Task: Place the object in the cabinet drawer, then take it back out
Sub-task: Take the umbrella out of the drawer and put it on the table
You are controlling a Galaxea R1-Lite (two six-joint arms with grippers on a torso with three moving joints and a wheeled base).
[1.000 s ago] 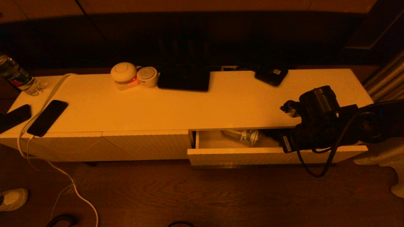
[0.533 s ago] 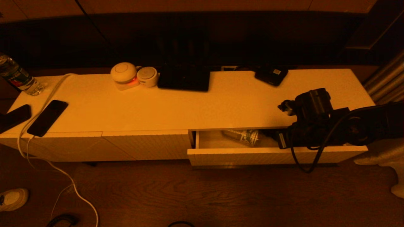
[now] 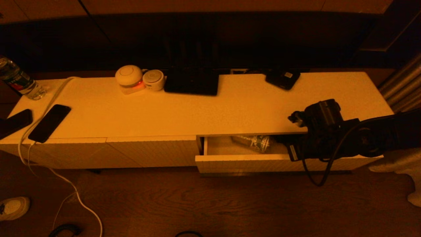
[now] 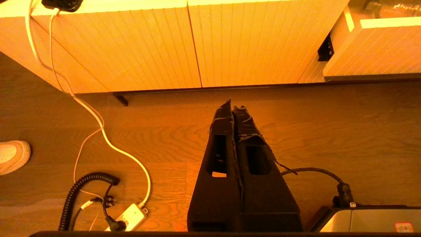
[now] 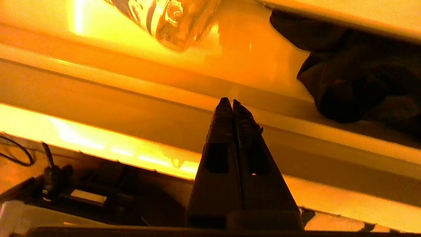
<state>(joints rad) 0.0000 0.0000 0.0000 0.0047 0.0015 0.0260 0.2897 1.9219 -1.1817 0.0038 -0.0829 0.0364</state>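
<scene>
The cabinet drawer (image 3: 250,163) stands pulled out at the cabinet's right end, its ribbed white front (image 4: 378,49) proud of the shut panels. A patterned clear bottle (image 3: 255,143) lies on its side inside, towards the drawer's left half (image 5: 167,19). My right gripper (image 5: 230,100) is shut and holds nothing. It reaches down into the drawer to the right of the bottle (image 3: 284,142), apart from it. A dark lump (image 5: 355,85) lies in the drawer on the gripper's other side. My left gripper (image 4: 233,106) hangs shut and empty over the wooden floor before the shut panels.
On the cabinet top (image 3: 230,108) lie two phones (image 3: 49,122), a white cable (image 3: 49,102), a water bottle (image 3: 18,80), two round white devices (image 3: 139,78), a black tablet (image 3: 192,82) and a black box (image 3: 283,78). Cables and a power strip (image 4: 130,215) lie on the floor.
My right arm has sunk lower and shifted a little left, bringing the wrist closer to the open drawer. The bottle and the drawer have not moved.
</scene>
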